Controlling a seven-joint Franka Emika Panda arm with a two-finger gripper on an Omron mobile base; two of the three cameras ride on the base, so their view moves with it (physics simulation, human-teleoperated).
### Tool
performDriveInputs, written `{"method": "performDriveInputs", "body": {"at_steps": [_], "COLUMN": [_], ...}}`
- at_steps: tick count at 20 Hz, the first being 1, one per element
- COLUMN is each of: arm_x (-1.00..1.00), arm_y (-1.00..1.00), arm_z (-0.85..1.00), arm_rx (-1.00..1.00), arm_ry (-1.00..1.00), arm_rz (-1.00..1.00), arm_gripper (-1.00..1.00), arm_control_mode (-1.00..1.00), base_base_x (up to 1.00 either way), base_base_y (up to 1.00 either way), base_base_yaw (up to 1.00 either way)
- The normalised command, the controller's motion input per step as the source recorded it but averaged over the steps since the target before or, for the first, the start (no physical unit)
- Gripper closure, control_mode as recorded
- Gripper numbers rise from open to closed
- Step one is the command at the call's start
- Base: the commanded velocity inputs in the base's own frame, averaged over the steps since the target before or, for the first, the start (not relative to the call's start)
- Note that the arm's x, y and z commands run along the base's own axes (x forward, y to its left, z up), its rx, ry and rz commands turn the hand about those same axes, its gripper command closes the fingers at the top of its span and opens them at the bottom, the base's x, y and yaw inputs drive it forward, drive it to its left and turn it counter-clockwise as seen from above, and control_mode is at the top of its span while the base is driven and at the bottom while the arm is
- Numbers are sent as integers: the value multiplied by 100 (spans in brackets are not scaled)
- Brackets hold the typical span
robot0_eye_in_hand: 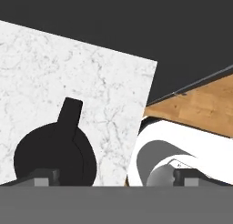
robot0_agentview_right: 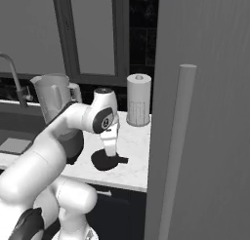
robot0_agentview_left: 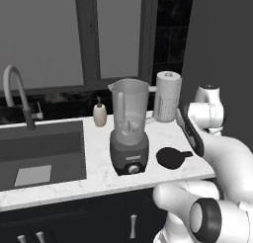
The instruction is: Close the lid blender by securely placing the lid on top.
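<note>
Our claw (robot0_eye_in_hand: 113,176) hangs spread wide and empty, offset from the lid (robot0_eye_in_hand: 53,155): one fingertip over the disc, the other past the worktop (robot0_eye_in_hand: 68,77) edge. The lid lies flat right of the blender (robot0_agentview_left: 129,131).

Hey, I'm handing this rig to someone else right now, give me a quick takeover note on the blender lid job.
End effector: fingertips spread wide, holding nothing, high above the counter, offset from the lid; one tip is over the lid, the other out past the counter edge.
Lid: lying flat on the marble counter to the right of the blender, tab pointing away from it.
Blender: upright beside the sink, jar open at the top.
Done: nothing yet; the arm is still short of the lid.
Left: centre on the lid, grasp it, lift, carry it to the jar rim and seat it.
</note>
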Motion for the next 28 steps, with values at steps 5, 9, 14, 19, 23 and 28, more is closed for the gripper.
{"method": "performDriveInputs", "body": {"at_steps": [5,9,14,19,23,28], "arm_x": [29,40,26,11,23,34], "arm_y": [-22,-5,-12,-1,0,0], "arm_z": [-33,-34,-43,-50,-36,-23], "arm_rx": [8,5,3,0,0,0], "arm_ry": [0,0,0,0,0,1], "arm_rz": [0,0,0,-3,-11,-9], "arm_gripper": [-100,-100,-100,-100,-100,-100], "arm_control_mode": [-100,-100,-100,-100,-100,-100], "base_base_x": [0,0,0,0,0,0], "base_base_y": [0,0,0,0,0,0], "base_base_yaw": [0,0,0,0,0,0]}}
